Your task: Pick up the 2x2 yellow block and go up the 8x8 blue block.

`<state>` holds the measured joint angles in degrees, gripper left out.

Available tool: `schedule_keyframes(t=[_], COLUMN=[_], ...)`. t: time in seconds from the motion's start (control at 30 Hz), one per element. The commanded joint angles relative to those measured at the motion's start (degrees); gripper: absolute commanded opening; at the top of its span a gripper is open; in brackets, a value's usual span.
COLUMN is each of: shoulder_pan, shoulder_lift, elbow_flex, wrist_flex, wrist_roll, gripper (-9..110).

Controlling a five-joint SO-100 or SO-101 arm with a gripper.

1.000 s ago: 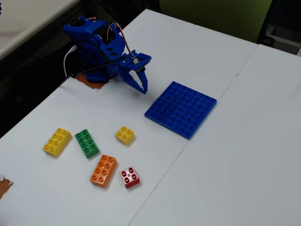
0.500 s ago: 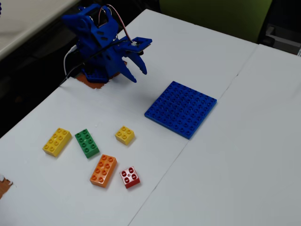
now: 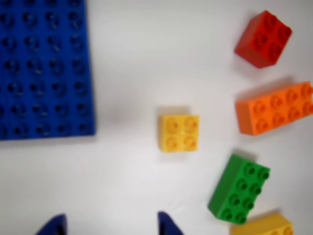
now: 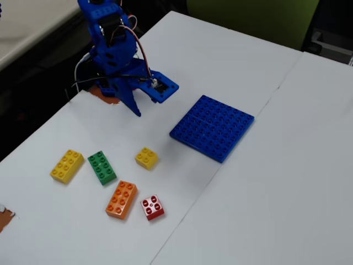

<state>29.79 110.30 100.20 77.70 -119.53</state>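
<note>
The 2x2 yellow block (image 3: 178, 132) lies alone on the white table, also seen in the fixed view (image 4: 146, 158). The 8x8 blue block (image 3: 44, 68) lies flat at the upper left of the wrist view and to the right of the yellow block in the fixed view (image 4: 212, 127). My gripper (image 3: 111, 226) is open and empty; only its two blue fingertips show at the bottom edge of the wrist view, set wide apart. In the fixed view the gripper (image 4: 144, 102) hangs above the table, behind the yellow block and left of the plate.
A red square brick (image 3: 263, 38), an orange brick (image 3: 274, 108), a green brick (image 3: 239, 188) and a long yellow brick (image 3: 264, 227) lie along the right side of the wrist view. In the fixed view they lie in front of and to the left of the yellow block.
</note>
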Motion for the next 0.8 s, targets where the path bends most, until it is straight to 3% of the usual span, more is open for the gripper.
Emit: schedule_keyframes(t=[0.0, 0.17, 0.3, 0.77], shoulder_pan=[2.11, 4.48, 5.80, 8.26], shoulder_lift=[-4.75, -12.39, -23.91, -37.00], elbow_flex=[-3.34, -3.52, -19.95, -26.19], wrist_flex=[-5.36, -13.89, -4.75, -8.61], wrist_roll=[-2.81, -6.94, -8.96, -14.33], gripper=[23, 23, 23, 26])
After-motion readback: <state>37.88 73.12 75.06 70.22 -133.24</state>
